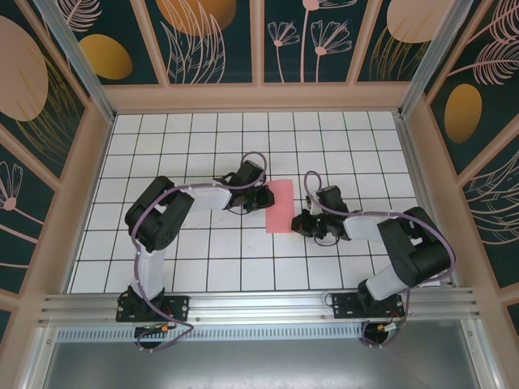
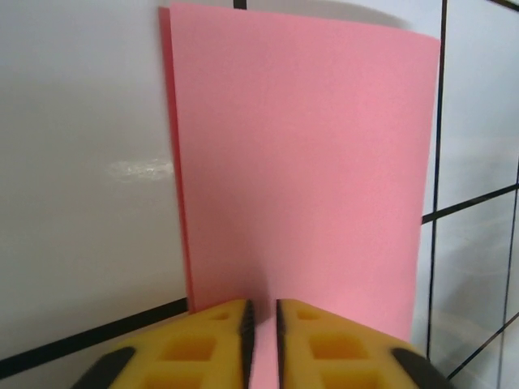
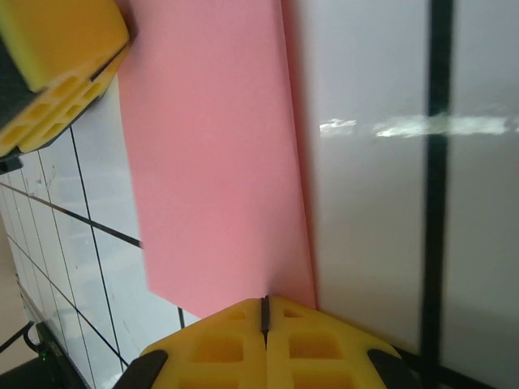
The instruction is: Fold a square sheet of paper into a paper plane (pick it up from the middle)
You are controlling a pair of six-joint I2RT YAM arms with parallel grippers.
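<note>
Paper lies folded over on itself as a salmon-pink rectangle: the square sheet of paper [image 1: 280, 207] rests flat on the white gridded bench [image 1: 203, 259], directly between the two sets of fingers.

The left fingers [image 2: 239, 320] stand at the sheet's near edge, parted by a narrow slit. Pink shows through the slit, but nothing looks clamped, so I take them to have no hold. The right fingers [image 3: 255, 312] are pressed tight together at the opposite side. The sheet's edge runs into their seam, so they appear to pinch it. In the right wrist view, one left finger shows at the far side of the sheet.

The step in hand looks like settling the first half-fold. To do it well, the right pinch should stay firm as the anchor. The left fingers should draw straight away from their edge rather than sideways, so the upper layer is not dragged. In the left wrist view, a thin strip of the lower layer peeks out along the side to the left of those fingers. The two layers are therefore a touch out of line there. That is worth squaring before the crease is pressed hard, since a skewed centre line would likely spoil later folds.

Count: one sheet, in two layers; two arms; two pairs of fingers.
</note>
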